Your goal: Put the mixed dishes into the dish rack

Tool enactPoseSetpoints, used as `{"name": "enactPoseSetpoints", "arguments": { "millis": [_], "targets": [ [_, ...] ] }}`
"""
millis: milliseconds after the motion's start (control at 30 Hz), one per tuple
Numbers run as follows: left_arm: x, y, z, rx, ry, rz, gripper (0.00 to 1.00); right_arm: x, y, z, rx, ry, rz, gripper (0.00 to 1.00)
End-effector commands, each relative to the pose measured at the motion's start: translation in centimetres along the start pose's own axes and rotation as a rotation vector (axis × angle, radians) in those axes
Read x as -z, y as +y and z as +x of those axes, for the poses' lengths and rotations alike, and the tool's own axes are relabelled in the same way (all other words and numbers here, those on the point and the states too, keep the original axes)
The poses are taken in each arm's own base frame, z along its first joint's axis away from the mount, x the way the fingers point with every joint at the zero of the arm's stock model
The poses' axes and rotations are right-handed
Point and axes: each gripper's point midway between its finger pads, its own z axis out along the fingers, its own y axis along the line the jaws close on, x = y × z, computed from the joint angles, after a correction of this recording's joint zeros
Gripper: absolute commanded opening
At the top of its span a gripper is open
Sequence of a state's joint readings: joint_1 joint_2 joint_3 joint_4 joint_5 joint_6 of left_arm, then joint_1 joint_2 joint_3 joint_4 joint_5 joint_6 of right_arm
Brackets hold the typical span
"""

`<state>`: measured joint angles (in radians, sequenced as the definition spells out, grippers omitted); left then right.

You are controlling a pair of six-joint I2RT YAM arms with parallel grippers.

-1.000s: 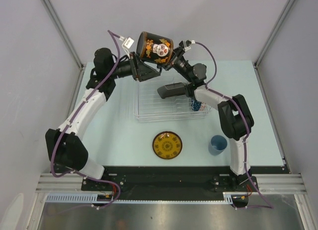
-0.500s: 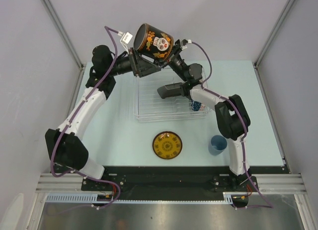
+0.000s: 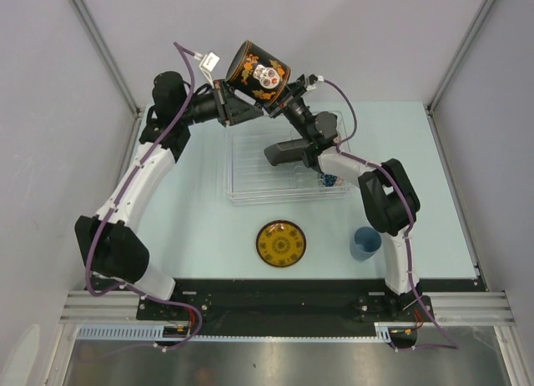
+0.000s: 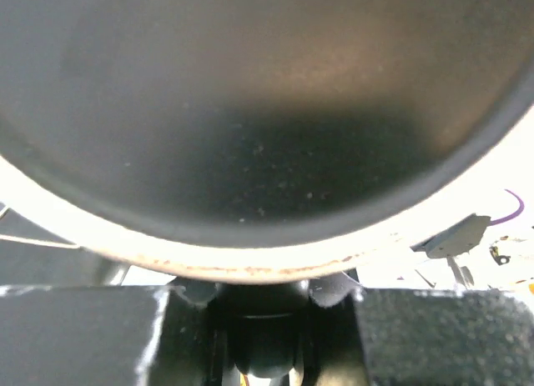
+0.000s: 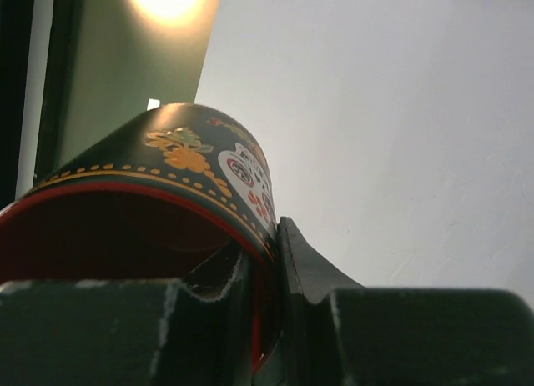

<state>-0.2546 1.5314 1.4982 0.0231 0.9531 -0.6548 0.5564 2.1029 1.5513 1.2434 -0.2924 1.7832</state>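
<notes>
– Cup: where is it?
– Red-inside dark cup is up in the air, tilted, over far edge of dish rack, btwn both grippers.
– R side?
– R gripper is pinched narrow on cup's rim. Wrist view: one finger outside on the wall, other inside the red lining.
– L side?
– L gripper is right up against cup's base end. Its cam is filled w/ dark cup surface, so can't tell if it grips or only touches.
– Other dishes?
– Black square plate sits tilted in rack; blue patterned bowl at rack's near right corner, partly hidden. Yellow-brown saucer & light blue cup on table, near side of rack, apart from each other.
</notes>
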Motion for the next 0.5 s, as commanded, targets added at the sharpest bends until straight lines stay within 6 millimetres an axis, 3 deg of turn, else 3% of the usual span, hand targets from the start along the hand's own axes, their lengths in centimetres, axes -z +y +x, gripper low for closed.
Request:
{"name": "enactPoseSetpoints", "arguments": {
  "millis": [0,33,367,433,467],
  "targets": [
    [0.0,-2.2,-3.6,-0.223,-0.075,0.032,0.09,-0.1,4.3,5.7,-0.052,0.161,-0.116,0.00],
    [0.0,-2.1,-3.6,-0.227,-0.077,0.025,0.01,-0.1,4.3,5.8,-0.054,0.163,-0.119,0.00],
    [0.6,-2.1,-4.2,-0.260,-0.079,0.016,0.00,0.4,3.9,5.7,-0.070,0.179,-0.111,0.00],
    [0.6,-2.4,-4.4,-0.281,-0.073,0.020,0.00,0.5,3.9,5.6,-0.068,0.190,-0.113,0.28],
    [0.8,-2.8,-4.7,-0.298,-0.070,0.018,0.00,0.5,3.8,5.4,-0.052,0.202,-0.100,0.53]
  ]
}}
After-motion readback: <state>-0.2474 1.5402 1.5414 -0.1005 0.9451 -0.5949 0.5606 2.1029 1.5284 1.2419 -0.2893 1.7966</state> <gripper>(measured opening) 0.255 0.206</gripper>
